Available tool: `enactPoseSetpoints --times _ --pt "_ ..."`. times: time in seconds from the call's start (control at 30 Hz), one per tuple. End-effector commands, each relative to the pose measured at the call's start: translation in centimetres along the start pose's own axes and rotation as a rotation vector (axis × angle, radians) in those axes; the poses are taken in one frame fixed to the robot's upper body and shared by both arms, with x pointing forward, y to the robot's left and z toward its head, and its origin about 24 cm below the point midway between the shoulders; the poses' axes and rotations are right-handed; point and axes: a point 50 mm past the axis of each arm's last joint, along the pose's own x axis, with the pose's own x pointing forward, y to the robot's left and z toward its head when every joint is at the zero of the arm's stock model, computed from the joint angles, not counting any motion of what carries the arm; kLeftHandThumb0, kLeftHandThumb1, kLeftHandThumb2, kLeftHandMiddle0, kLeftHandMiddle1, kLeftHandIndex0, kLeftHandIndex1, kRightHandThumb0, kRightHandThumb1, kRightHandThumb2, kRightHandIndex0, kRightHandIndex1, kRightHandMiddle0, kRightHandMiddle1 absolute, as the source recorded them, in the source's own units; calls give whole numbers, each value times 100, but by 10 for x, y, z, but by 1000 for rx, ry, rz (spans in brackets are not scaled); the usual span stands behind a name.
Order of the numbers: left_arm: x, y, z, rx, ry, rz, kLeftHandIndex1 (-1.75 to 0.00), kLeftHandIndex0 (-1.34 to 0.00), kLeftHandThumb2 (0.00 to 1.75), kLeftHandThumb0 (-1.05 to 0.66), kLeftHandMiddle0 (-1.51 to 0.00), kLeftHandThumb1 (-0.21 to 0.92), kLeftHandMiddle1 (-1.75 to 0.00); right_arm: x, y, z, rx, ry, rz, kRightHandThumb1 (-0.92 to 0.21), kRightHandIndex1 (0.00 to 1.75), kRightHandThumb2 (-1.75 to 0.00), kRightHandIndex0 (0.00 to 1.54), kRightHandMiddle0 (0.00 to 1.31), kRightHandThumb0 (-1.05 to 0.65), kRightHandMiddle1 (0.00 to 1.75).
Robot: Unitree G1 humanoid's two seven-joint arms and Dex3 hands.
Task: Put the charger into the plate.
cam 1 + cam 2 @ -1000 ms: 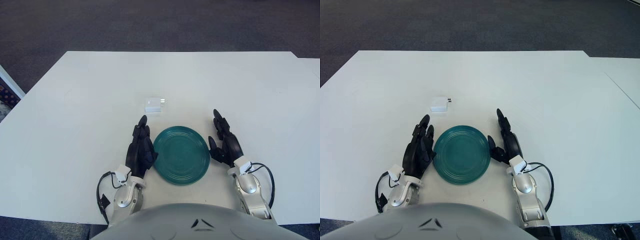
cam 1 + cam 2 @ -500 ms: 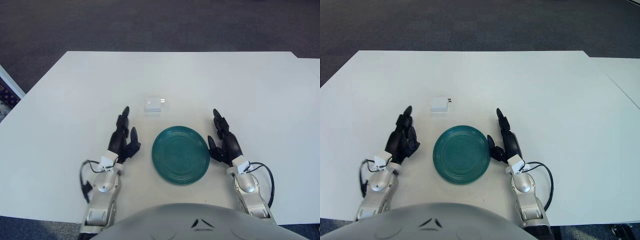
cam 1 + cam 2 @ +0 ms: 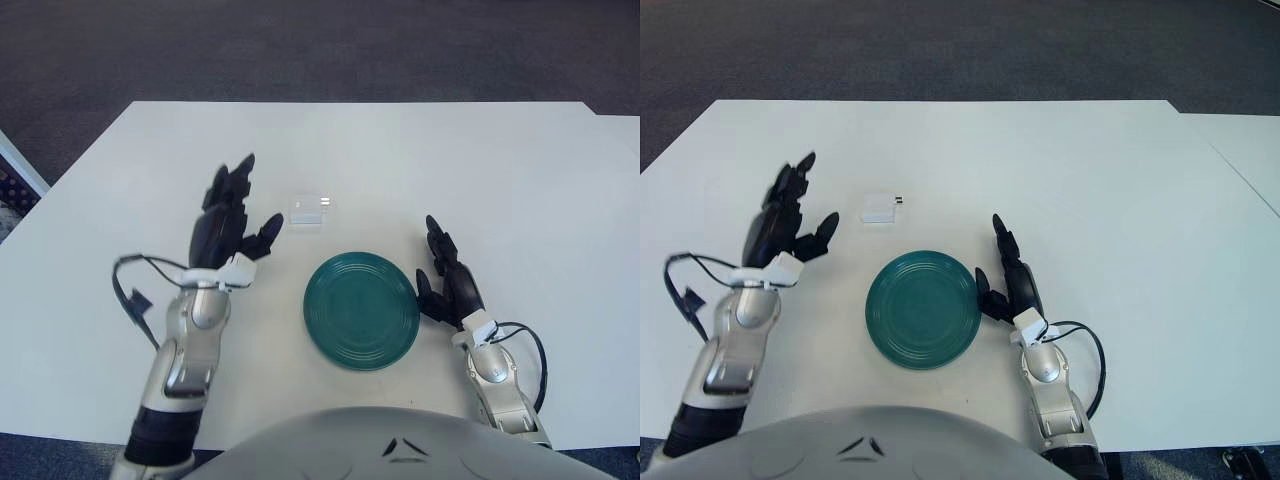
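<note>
A small white charger [image 3: 309, 208] with short prongs on its right end lies on the white table, just beyond the plate. The dark green round plate [image 3: 362, 310] sits near the table's front edge and holds nothing. My left hand [image 3: 229, 214] is raised above the table to the left of the charger, fingers spread and holding nothing. A gap separates it from the charger. My right hand [image 3: 446, 281] shows beside the plate's right rim, fingers extended and relaxed.
The white table [image 3: 500, 180] stretches wide behind and to both sides of the plate. Dark carpet lies beyond its far edge. A second white table edge [image 3: 1240, 150] shows at the far right.
My left hand has lifted away from the plate's left rim and moved forward and left, now level with the charger. The right hand, plate and charger have stayed put.
</note>
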Motion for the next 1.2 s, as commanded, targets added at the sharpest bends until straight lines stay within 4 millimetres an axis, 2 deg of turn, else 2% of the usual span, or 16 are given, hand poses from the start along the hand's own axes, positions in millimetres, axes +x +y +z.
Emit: enactPoseSetpoints --times 0.0,0.17,0.27,0.4,0.8,0.87,0.93,0.97,1.0,1.17 --pt "29 18 15 181 -80 10 -36 0 73 -105 -3 92 0 -10 7 -25 18 125 36 -92 0 -85 0 0 -105 0" --pt "49 16 23 333 -75 -37 -24 0 75 -105 0 92 0 -8 9 -26 34 112 42 -92 0 -84 0 0 -105 0" --pt "69 5 22 424 -82 -113 -22 0 76 -105 0 92 0 -8 9 -27 46 119 43 -92 0 -83 0 0 -105 0" --pt "85 -15 18 498 -130 -226 -20 0 75 -105 0 92 0 -7 9 -28 49 125 41 -92 0 -83 0 0 -105 0" --pt "83 -51 10 549 -355 -416 -12 0 72 -105 0 92 0 -6 6 -29 27 117 10 -92 0 -82 0 0 -105 0" --pt "83 -43 21 522 -410 -433 -12 -1 72 -105 0 92 0 -6 4 -30 9 121 0 -92 0 -82 0 0 -105 0" --pt "83 -17 45 468 -470 -398 -12 -1 71 -105 0 92 0 -6 3 -31 -8 123 -11 -92 0 -83 0 0 -105 0" --pt "78 -10 50 443 -487 -388 -12 0 71 -105 0 92 0 -6 3 -31 -18 123 -17 -92 0 -83 0 0 -105 0" --pt "75 -5 52 427 -497 -385 -12 0 70 -105 0 92 0 -7 3 -31 -24 123 -21 -92 0 -83 0 0 -105 0" --pt "60 -16 37 365 -464 -452 -14 -1 71 -105 0 92 0 -7 3 -32 -41 122 -33 -92 0 -85 0 0 -105 0"
